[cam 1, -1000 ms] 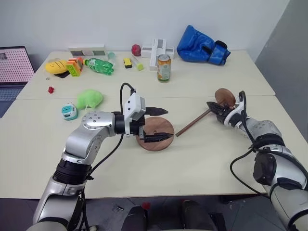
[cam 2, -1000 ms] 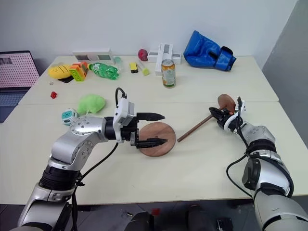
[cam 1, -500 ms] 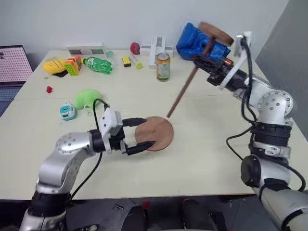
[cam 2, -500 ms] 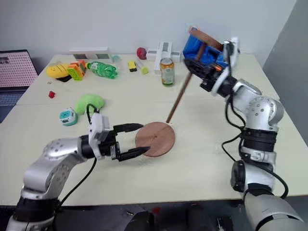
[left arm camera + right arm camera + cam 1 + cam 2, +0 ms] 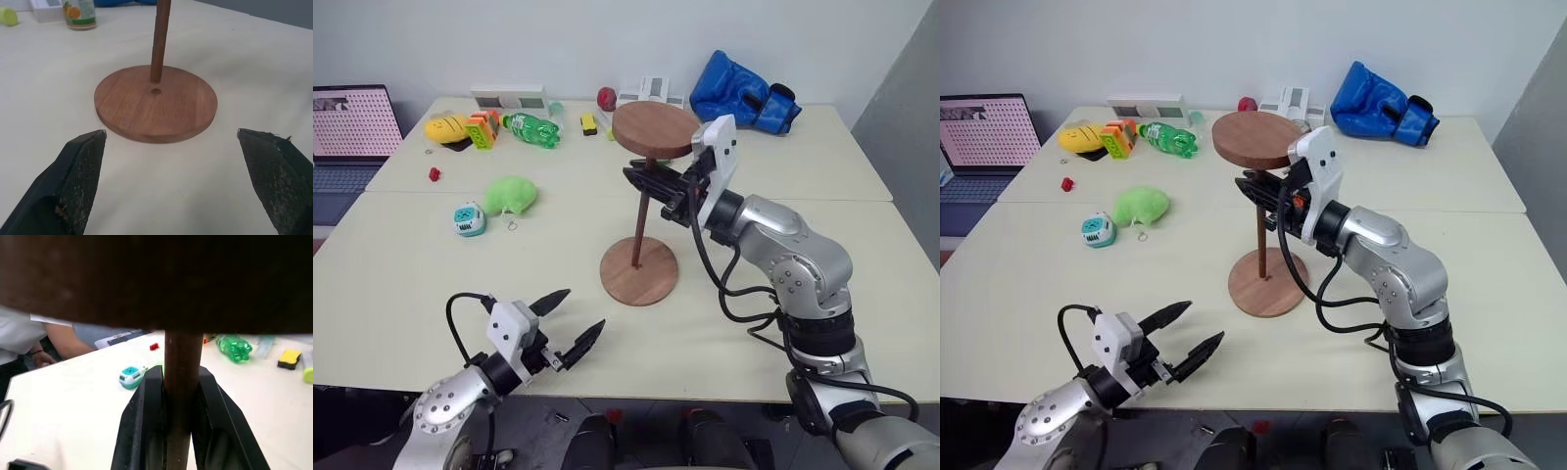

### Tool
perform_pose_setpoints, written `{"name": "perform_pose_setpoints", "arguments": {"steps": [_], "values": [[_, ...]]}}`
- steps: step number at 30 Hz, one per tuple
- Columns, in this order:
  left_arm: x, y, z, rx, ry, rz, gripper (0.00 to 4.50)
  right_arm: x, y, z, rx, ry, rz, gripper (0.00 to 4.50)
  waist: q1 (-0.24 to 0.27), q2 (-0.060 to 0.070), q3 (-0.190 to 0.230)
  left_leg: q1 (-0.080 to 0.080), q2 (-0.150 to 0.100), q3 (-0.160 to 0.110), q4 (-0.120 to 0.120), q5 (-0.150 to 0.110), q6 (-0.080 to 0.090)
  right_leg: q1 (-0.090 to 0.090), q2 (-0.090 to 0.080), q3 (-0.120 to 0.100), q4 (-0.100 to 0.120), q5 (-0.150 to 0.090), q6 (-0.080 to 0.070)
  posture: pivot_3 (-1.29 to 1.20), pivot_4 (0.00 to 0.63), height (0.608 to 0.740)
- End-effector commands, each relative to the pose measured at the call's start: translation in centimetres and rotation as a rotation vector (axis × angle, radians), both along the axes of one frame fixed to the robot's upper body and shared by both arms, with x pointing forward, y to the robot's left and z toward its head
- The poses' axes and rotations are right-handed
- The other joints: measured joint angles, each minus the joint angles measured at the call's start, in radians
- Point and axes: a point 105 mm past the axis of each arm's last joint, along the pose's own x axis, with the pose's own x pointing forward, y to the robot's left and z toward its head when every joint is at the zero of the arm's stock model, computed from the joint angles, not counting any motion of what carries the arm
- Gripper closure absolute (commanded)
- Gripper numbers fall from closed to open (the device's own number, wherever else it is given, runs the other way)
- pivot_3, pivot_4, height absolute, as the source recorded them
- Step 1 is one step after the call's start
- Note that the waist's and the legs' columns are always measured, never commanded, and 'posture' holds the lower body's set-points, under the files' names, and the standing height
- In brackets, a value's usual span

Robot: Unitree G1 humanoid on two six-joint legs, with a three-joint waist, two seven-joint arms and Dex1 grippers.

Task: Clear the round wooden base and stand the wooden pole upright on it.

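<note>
The right claw [image 5: 651, 188] is clamped on the wooden pole [image 5: 641, 223] just under the disc fixed at its upper end, its two black fingers [image 5: 146, 426] pressed against either side of the rod. The pole stands almost upright, disc uppermost, with its lower tip just above the centre hole of the round wooden base [image 5: 639, 274]. The base lies flat and bare on the cream tabletop [image 5: 783, 294]. Near the front edge, the left claw [image 5: 570, 323] has its fingers spread wide apart with nothing between them, pointing toward the base but well short of it. Farther back lie a green plush toy [image 5: 512, 193], a green bottle [image 5: 533, 128] and a blue boxing glove [image 5: 739, 91].
</note>
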Motion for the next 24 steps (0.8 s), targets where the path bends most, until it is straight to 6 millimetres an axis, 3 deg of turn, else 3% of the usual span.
{"name": "perform_pose_setpoints", "arguments": {"steps": [1, 10, 24], "values": [[0.1, -0.3, 1.1, 0.017, -0.074, -0.001, 0.00, -0.3, 0.2, 0.5, 0.004, -0.059, 0.000, 4.22, -0.002, 0.000, 0.000, 0.000, 0.000, 0.000, 0.000, 0.000, 0.000, 0.000, 0.000, 0.000, 0.000, 0.000, 0.000, 0.00, 0.150, 0.740], [1.3, -0.2, 1.6, 0.006, -0.096, 0.010, 0.00, 0.1, 0.3, -0.7, -0.016, -0.037, -0.005, 4.22, -0.007, 0.000, 0.000, 0.000, 0.000, 0.000, 0.000, 0.000, 0.000, 0.000, 0.001, 0.000, 0.000, 0.000, 0.000, 0.00, 0.150, 0.740], [0.7, -0.7, 1.3, 0.001, -0.084, -0.005, 0.00, 0.0, 1.0, -1.1, -0.008, -0.028, 0.003, 4.22, -0.007, 0.000, 0.000, 0.001, 0.001, 0.000, -0.001, 0.000, 0.000, 0.000, 0.001, 0.000, 0.000, 0.000, 0.000, 0.00, 0.150, 0.740]]}}
